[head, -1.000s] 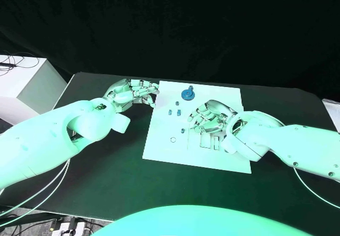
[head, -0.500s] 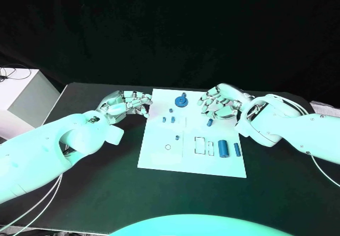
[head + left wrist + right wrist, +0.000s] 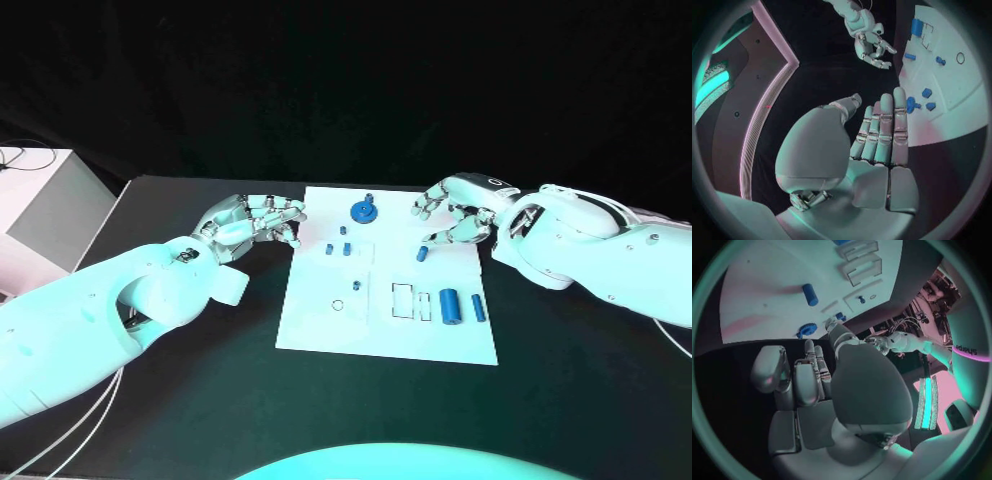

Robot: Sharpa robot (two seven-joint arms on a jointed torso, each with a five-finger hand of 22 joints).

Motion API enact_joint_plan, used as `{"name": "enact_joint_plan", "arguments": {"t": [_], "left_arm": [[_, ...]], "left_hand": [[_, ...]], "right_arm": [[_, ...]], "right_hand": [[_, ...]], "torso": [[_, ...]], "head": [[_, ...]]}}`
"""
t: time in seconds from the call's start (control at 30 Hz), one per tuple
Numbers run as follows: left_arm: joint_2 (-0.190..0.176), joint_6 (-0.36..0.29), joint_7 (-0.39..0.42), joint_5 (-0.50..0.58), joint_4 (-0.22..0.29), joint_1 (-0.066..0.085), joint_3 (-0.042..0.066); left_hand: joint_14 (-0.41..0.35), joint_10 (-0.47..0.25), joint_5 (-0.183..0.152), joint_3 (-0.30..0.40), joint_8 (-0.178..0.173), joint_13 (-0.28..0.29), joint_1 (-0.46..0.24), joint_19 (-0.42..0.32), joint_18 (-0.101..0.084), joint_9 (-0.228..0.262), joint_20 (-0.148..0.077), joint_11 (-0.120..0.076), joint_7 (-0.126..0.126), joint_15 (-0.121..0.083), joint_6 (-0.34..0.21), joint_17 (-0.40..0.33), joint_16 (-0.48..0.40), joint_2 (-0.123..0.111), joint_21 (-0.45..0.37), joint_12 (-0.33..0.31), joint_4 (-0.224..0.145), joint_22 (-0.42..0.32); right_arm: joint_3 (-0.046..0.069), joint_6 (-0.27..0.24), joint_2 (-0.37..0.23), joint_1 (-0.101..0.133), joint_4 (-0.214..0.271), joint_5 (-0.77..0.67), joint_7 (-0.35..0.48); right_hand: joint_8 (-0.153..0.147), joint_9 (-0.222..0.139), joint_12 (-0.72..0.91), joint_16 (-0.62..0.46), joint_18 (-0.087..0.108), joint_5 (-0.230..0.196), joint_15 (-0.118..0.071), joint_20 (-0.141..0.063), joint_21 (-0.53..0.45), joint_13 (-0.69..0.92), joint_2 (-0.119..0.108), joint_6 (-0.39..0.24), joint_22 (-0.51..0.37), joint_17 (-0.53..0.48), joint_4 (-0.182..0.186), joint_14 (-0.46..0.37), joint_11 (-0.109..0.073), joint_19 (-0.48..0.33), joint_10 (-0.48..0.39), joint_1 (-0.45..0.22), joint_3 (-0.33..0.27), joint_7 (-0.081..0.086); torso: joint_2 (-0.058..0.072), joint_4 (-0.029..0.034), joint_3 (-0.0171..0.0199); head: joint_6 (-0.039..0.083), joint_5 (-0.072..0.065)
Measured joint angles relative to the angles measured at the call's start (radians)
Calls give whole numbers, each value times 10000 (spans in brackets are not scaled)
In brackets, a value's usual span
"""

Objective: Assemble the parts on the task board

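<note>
Both hands hover at the far end of the white task board: the left hand just off its left edge, the right hand over its far right corner, each holding nothing with fingers loosely curled apart. Blue parts lie scattered on the board, among them a round knob, a short peg beneath the right hand and two cylinders nearer the robot.

A white task board lies on a black worktop, with small blue parts scattered on it. The left hand hovers beside its left edge, holding nothing. The right hand hangs over its far right corner, fingers curled and empty.
</note>
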Motion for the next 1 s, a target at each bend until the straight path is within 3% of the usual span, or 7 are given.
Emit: {"name": "enact_joint_plan", "arguments": {"t": [0.13, 0.4, 0.63, 0.87, 1.0], "left_arm": [[3, 14, 32, 0, -3, -6, 0], [3, 32, 66, 0, -4, -10, 0], [-8, 35, 74, 0, -2, -11, 0], [-13, 35, 74, 1, 1, -12, 0], [-19, 35, 74, 1, 3, -12, 0]], "left_hand": [[0, 0, 0, 0, 0, 0, 0, 0, 0, 0, 0, 0, 0, 0, 0, 0, 0, 0, 0, 3, 0, 0], [0, 0, 0, 0, 0, 0, 0, 0, 0, 0, 0, 0, 0, 0, 0, -1, 0, 0, 0, 3, 0, -11], [0, 0, 0, 0, 0, 0, 0, 0, -1, 1, 0, 0, 0, 0, 0, 7, 0, 0, 0, 3, 0, -11], [0, 0, 0, 0, 0, -9, 0, 0, 0, 1, 0, 0, 0, 0, 0, 6, 0, 0, 1, 3, 0, -11], [0, 0, 0, 0, 0, -9, 0, 0, -1, 1, 0, 0, 0, 0, 0, 6, 0, 0, 0, 3, 0, -10]], "right_arm": [[-1, 350, 89, -3, -107, -495, -116], [-29, 877, 309, -80, -332, -1220, -385], [-57, 1207, 373, -106, -331, -1473, -543], [-71, 1503, 417, -150, -320, -1604, -652], [-74, 1593, 468, -217, -349, -1642, -685]], "right_hand": [[0, -12, 161, 0, 0, 74, 0, 0, 112, -1, 29, 86, -1, 22, 115, 0, -111, 0, 111, 135, -78, -10], [0, -11, 330, 0, 1, 160, 0, -1, 173, -47, 50, 332, -2, 23, 308, 0, -145, 0, 327, 319, 114, 50], [77, -22, 382, 0, 0, 232, 0, -1, 228, -104, -27, 496, -2, 53, 448, 0, -181, 0, 436, 396, 255, 82], [77, -62, 380, 0, 0, 380, -1, -1, 271, -206, -134, 692, -4, 65, 697, 0, -180, 0, 614, 503, 505, 274], [118, -88, 380, 40, 1, 417, -1, -1, 339, -276, -214, 881, 5, 94, 871, 0, -184, 0, 830, 583, 747, 259]], "torso": [[0, 5, -12], [0, 22, -25], [-1, 15, -32], [-7, 14, -28], [-7, 12, -25]], "head": [[1, -1], [-11, -23], [-38, -24], [-53, 3], [-54, 4]]}}
